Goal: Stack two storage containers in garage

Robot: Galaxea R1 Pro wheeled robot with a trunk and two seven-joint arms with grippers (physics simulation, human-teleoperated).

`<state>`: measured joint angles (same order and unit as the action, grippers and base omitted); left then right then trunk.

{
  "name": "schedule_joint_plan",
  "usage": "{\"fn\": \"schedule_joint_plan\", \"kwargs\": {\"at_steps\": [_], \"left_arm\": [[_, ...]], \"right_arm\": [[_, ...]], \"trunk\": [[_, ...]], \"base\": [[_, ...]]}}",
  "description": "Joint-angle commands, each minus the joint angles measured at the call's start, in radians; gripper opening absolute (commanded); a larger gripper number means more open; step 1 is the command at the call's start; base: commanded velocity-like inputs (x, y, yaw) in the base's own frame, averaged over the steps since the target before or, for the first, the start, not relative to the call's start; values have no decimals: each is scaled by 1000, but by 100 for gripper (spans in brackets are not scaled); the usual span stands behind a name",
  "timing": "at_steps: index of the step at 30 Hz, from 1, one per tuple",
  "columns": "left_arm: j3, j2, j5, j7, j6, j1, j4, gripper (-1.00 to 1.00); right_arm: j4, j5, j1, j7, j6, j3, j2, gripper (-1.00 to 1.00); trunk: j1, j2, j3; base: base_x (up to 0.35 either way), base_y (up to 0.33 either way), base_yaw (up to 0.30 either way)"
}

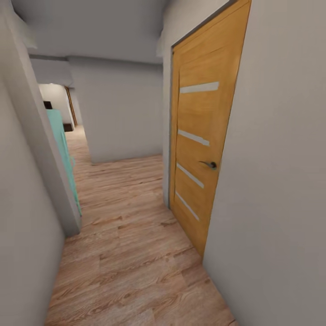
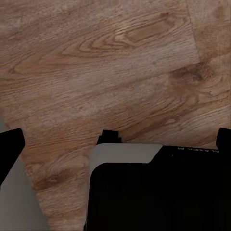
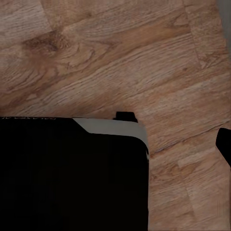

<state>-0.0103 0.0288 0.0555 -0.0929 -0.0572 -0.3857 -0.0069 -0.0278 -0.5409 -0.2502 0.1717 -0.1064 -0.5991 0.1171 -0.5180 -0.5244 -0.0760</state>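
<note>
White-walled hallway point(image 1: 117, 108); wood-plank flooring point(image 1: 131, 253); oak door point(image 1: 203, 136).

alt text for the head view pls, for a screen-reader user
A narrow hallway with a light wood-plank floor runs ahead between white walls. A closed orange-brown wooden door with pale horizontal strips and a dark lever handle stands on the right. On the left, a mint-green panel edges past a wall corner, and the corridor bends left further on.
</note>
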Motion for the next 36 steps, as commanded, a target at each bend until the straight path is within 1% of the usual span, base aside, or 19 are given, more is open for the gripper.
{"fn": "schedule_joint_plan", "kwargs": {"at_steps": [1, 13, 16, 36], "left_arm": [[0, 0, 6, -3, -4, -1, -1, 100], [0, 0, 6, -2, -4, -1, -1, 100], [0, 0, 6, -2, -4, -1, -1, 100], [0, 0, 5, -3, -4, -1, -1, 100]], "right_arm": [[-3, -10, -1, 1, -6, -8, 1, 100], [-3, -10, -1, 1, -6, -9, 0, 100], [-3, -10, -1, 0, -6, -9, 0, 100], [-3, -10, -1, 0, -6, -10, 0, 100]], "trunk": [[-1, -2, -2], [-1, -2, -2], [-1, -2, -2], [-1, -2, -2]], "base": [[319, 0, 270], [319, 0, 270], [319, 0, 169], [319, 0, 7]]}}
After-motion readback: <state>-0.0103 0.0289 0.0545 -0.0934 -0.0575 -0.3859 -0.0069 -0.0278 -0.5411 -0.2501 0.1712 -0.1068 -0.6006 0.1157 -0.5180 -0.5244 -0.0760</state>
